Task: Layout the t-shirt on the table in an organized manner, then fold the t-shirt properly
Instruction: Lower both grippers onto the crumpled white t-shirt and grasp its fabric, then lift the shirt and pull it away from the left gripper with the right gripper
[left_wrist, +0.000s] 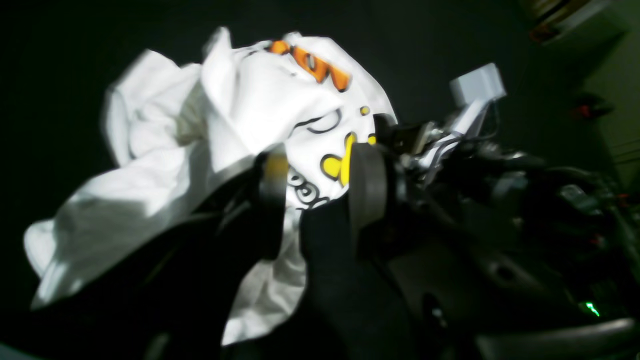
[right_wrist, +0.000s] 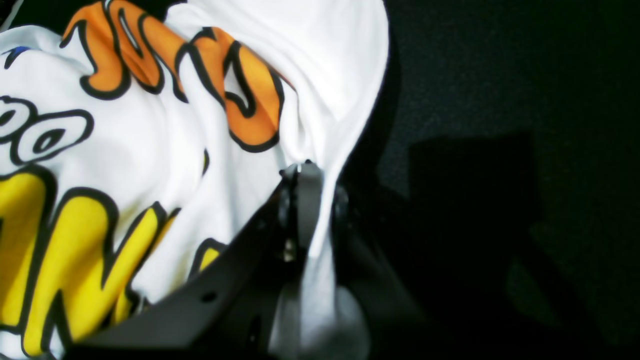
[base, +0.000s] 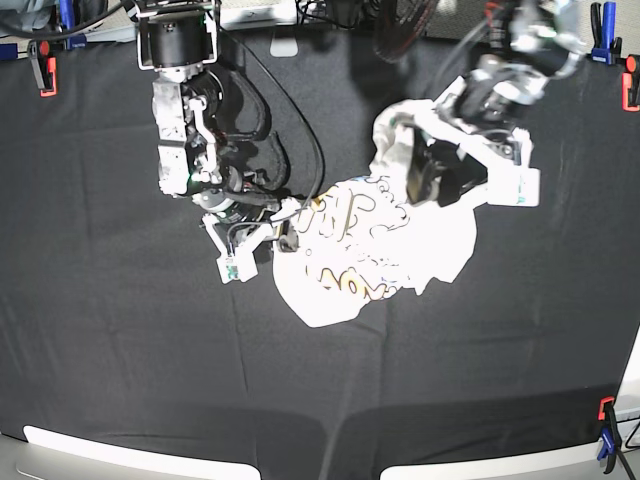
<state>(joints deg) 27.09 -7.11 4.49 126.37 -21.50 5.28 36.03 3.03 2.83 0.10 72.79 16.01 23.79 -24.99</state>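
Black-draped table (base: 120, 360), creased, clamps (base: 43, 68) at the edges. Near the middle, slightly toward the far side, a crumpled white tee (base: 400, 250), print side up, mostly lying on the cloth.

In the base view, two arms over the table from the far edge. Right arm at that view's left, reaching down to the tee's near-left edge. Left arm at that view's right, over the tee's far end, fabric bunched on the table below it.

Right gripper (right_wrist: 312, 190) in its wrist view: clenched on a thin fold of white fabric, the fold pinched between the two fingers (right_wrist: 306, 200) and running down between them. Printed cloth spread to the left of the fingers, orange letters (right_wrist: 180, 65) just above and left of the tips, yellow letters (right_wrist: 65, 260) lower left. Bare black cloth to the right.

Left gripper (left_wrist: 320, 195) in its wrist view, blurred: fingers (left_wrist: 367, 185) parted, nothing between them, the tee seen through the gap lying on the table below. Bulk of the tee heaped above and left of the fingers, orange print at the top, yellow print beside the right-hand finger.
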